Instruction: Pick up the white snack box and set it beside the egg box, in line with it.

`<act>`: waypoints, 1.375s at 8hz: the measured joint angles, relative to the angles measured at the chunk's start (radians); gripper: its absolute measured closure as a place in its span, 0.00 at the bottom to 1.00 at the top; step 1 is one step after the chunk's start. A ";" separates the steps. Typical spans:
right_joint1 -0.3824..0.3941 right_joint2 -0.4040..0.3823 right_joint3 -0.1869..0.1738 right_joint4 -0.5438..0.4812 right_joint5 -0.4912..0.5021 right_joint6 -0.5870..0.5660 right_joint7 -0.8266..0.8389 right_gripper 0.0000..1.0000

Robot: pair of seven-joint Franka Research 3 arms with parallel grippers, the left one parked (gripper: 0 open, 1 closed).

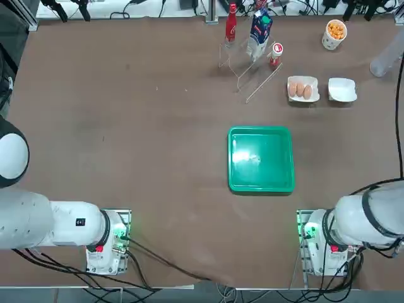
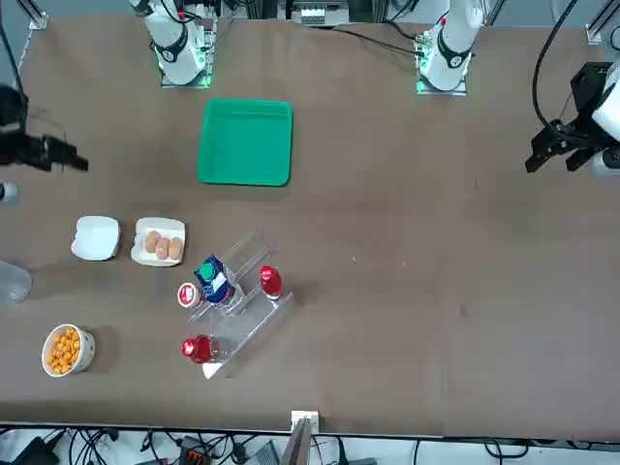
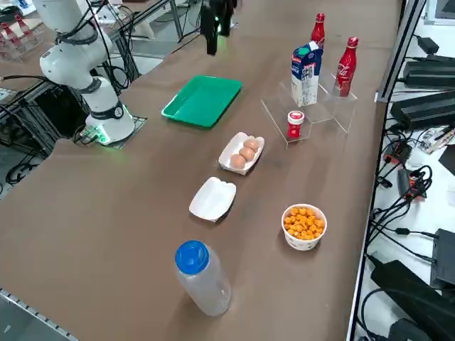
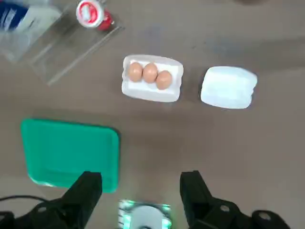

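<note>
Small plain white snack box with rounded corners [image 1: 342, 89] lies flat on the brown table [image 1: 139, 126], just beside the egg box, not touching it, a narrow gap between them, long sides roughly parallel. The egg box, a small white rectangular tray [image 1: 303, 89], shows brown eggs in a row; three can be counted in the wrist view [image 4: 151, 78]. Using the egg box as landmark: the flat green plastic tray [image 1: 261, 158] sits near it on the side toward the robot bases; the clear acrylic stand [image 3: 307, 106] is just beside it on the side away from the snack box, carrying a blue-and-white carton [image 3: 306, 73], two red bottles [image 3: 346, 66] and a small red-capped jar [image 3: 295, 124]. A round white cup of orange snacks [image 1: 334, 33] stands near the snack box, on the far side from the robot. A clear plastic bottle with blue cap [image 3: 201, 277] stands upright beyond the snack box, away from the egg box. Right gripper [image 4: 140, 188] hangs high above the table, over the area between green tray and robot base, fingers [image 4: 86, 188] spread wide apart, nothing between them, well apart from the snack box [image 4: 228, 87].
</note>
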 joint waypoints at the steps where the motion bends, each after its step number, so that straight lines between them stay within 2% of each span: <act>1: 0.037 -0.032 -0.003 -0.012 -0.030 -0.013 -0.053 0.00; 2: 0.074 -0.069 -0.018 -0.058 -0.035 0.014 -0.060 0.00; 3: 0.124 -0.113 -0.061 -0.137 -0.036 0.096 -0.051 0.00; 4: 0.176 -0.165 -0.122 -0.237 -0.027 0.203 -0.030 0.00; 5: 0.195 -0.215 -0.157 -0.324 -0.001 0.279 0.008 0.00; 7: 0.192 -0.264 -0.164 -0.394 0.018 0.312 0.049 0.00; 11: 0.184 -0.262 -0.154 -0.400 0.018 0.318 0.065 0.00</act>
